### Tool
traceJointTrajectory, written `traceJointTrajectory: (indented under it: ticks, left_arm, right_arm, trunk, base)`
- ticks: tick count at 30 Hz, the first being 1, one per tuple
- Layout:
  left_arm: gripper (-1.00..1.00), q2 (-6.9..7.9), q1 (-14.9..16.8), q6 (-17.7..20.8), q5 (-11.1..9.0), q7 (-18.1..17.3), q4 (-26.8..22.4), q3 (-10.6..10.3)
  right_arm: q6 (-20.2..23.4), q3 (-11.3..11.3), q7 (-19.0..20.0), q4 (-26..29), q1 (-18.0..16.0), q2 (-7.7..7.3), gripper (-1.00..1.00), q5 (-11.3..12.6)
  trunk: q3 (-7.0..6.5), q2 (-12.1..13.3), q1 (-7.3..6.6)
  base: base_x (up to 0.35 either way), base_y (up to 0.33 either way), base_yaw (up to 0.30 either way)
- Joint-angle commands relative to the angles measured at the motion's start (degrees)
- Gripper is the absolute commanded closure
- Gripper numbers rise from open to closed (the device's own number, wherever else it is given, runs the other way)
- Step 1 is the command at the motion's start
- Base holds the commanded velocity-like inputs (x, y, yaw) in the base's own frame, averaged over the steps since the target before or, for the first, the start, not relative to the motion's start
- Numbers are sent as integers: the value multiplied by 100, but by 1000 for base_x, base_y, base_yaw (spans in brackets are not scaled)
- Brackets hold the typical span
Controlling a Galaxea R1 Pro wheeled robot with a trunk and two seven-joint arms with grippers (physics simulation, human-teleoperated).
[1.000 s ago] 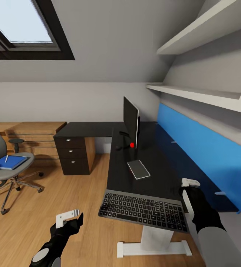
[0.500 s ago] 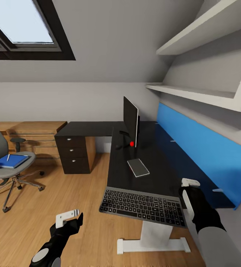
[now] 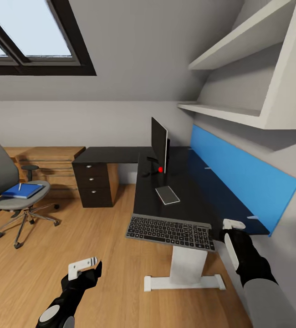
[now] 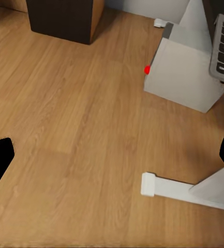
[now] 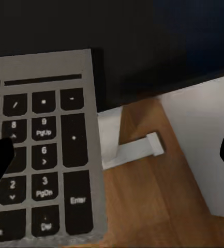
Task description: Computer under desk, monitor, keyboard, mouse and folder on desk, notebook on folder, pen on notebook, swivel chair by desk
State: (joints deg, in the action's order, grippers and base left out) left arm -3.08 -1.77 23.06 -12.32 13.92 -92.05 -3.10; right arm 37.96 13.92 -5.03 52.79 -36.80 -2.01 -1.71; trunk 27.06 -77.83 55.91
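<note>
Robot stood at the near end of the desk (image 3: 184, 200), both sets of fingers spread and holding nothing.

The keyboard (image 3: 171, 232) lay across the near end of the black worktop, its front edge hanging over the rim. Beyond it lay the notebook (image 3: 167, 195), then the monitor (image 3: 160, 144), standing edge-on with its red dot low down; a small dark lump that may have been the mouse (image 3: 145, 173) sat just left of the stand. Well apart to the left, the swivel chair (image 3: 10, 193) carried the folder (image 3: 22, 190) with the pen (image 3: 19, 187) on top. The right gripper (image 3: 232, 237) hovered at the keyboard's right end, fingers wide apart. The left gripper (image 3: 85, 269) hung over the wooden floor (image 3: 98, 255), fingers also open, with the computer (image 4: 187, 72) beneath the desk.
</note>
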Motion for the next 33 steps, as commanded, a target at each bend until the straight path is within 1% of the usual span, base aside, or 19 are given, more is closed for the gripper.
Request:
traceJointTrajectory:
  ticks: [1, 5, 8, 12, 14, 16, 17, 18, 20, 21, 22, 24, 25, 26, 27, 28, 29, 32, 33]
  left_arm:
    - [-100, 1, 1, 18, -60, 49, -11, -9]
    - [-100, 1, 1, 17, -60, 48, -14, -5]
    - [-100, 1, 1, 16, -60, 49, -14, 9]
    - [-100, 1, 1, 17, -66, 46, -15, 21]
    - [-100, 1, 1, 18, -69, 43, -15, 44]
    - [-100, 1, 1, 21, -78, 41, -20, 123]
    - [-100, 1, 1, 22, -84, 41, -33, 179]
    - [-100, 1, 1, 22, -86, 41, -37, 191]
    - [-100, -4, 1, 23, -92, 40, -45, 218]
    - [-100, -4, 1, 21, -93, 40, -46, 223]
    - [-100, -6, 1, 18, -94, 40, -47, 229]
    - [-100, -10, 1, 17, -94, 40, -48, 233]
    - [-100, -12, 1, 16, -95, 40, -49, 235]
    - [-100, -13, 1, 16, -95, 40, -49, 236]
    - [-100, -15, 1, 15, -95, 40, -49, 235]
    - [-100, -16, 1, 14, -95, 40, -50, 232]
    - [-100, -16, 1, 14, -96, 40, -50, 230]
    - [-100, -17, 1, 14, -96, 40, -50, 226]
    - [-100, -17, 1, 14, -96, 40, -50, 225]
  right_arm:
    - [30, 3, 14, 6, -3, 0, -100, -16]
    - [23, 14, 112, 4, -3, 7, -100, 3]
    - [15, 26, 151, 4, -4, -4, -100, 121]
    - [13, 67, 169, 3, -3, -29, -100, 428]
    - [16, 109, 176, 3, -3, -79, -100, 630]
    - [18, 155, 219, 0, -3, -186, -100, 907]
    - [21, 191, 321, -3, -3, -283, -100, 1164]
    - [24, 203, 369, -5, -3, -320, -100, 1257]
    - [37, 244, 619, -14, -3, -493, -100, 1642]
    - [38, 251, 692, -17, -3, -542, -100, 1738]
    - [41, 263, 862, -22, 1, -643, -100, 1932]
    - [42, 272, 1049, -31, 3, -735, -100, 2130]
    - [40, 277, 1263, -39, 4, -818, -100, 2323]
    - [39, 279, 1376, -43, 6, -855, -100, 2413]
    - [38, 284, 1611, -47, 11, -923, -100, 2569]
    - [37, 329, 2229, -134, 40, -1084, -100, 2830]
    - [37, 401, 2478, -240, 47, -1147, -100, 2915]
    - [41, 596, 2834, -461, 53, -1242, -100, 3057]
    - [42, 770, 3050, -619, 55, -1302, -100, 3166]
  trunk:
    - [5, -4, -3]
    - [5, -4, -3]
    - [5, -4, -3]
    - [5, -4, -3]
    - [5, -4, -3]
    - [5, -4, -3]
    - [5, -4, -3]
    - [5, -4, -3]
    - [5, -4, -3]
    - [5, -4, -3]
    - [5, -4, -3]
    - [5, -4, -3]
    - [5, -4, -3]
    - [5, -4, -3]
    - [5, -4, -3]
    - [23, -44, 19]
    - [41, -84, 41]
    - [95, -204, 107]
    - [113, -244, 128]
  base:
    - [-334, -58, 0]
    - [-322, -119, 0]
    - [-296, -180, 0]
    - [-208, -144, 0]
    - [-86, -59, 0]
    - [-40, -28, 0]
    - [-16, -11, 0]
    - [-13, -9, 0]
    - [-7, -5, 0]
    - [-4, -3, 0]
    - [-3, -2, 0]
    - [-2, -1, 0]
    - [-1, -1, 0]
    - [0, 0, 0]
    - [0, 0, 0]
    - [0, 0, 0]
    - [0, 0, 0]
    - [0, 0, 0]
    - [0, 0, 0]
